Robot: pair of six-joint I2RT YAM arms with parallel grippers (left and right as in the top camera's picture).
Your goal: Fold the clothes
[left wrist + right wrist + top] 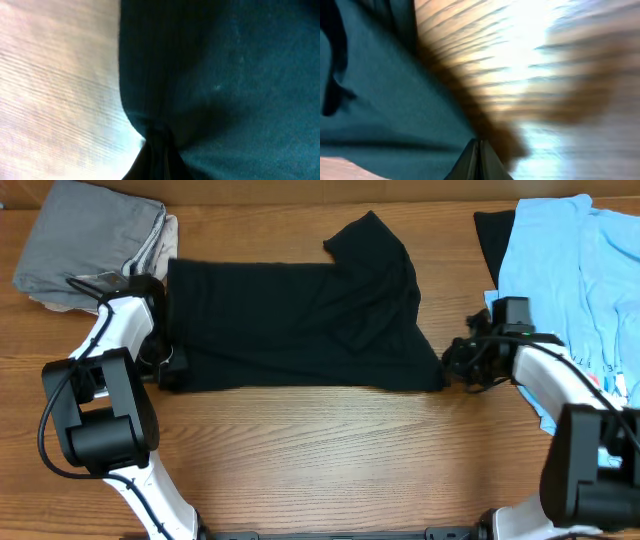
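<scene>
Black tee [300, 325] lies flat on the surface [330, 460], long axis left to right, between the arms; left end effector [165, 370] is pinched on its near left corner; right end effector [452, 368] is closed, seemingly on the near right corner; the far edge lies ahead of both.

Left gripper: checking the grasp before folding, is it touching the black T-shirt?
Touching. The left wrist view shows the black T-shirt puckering into the shut left gripper.
</scene>
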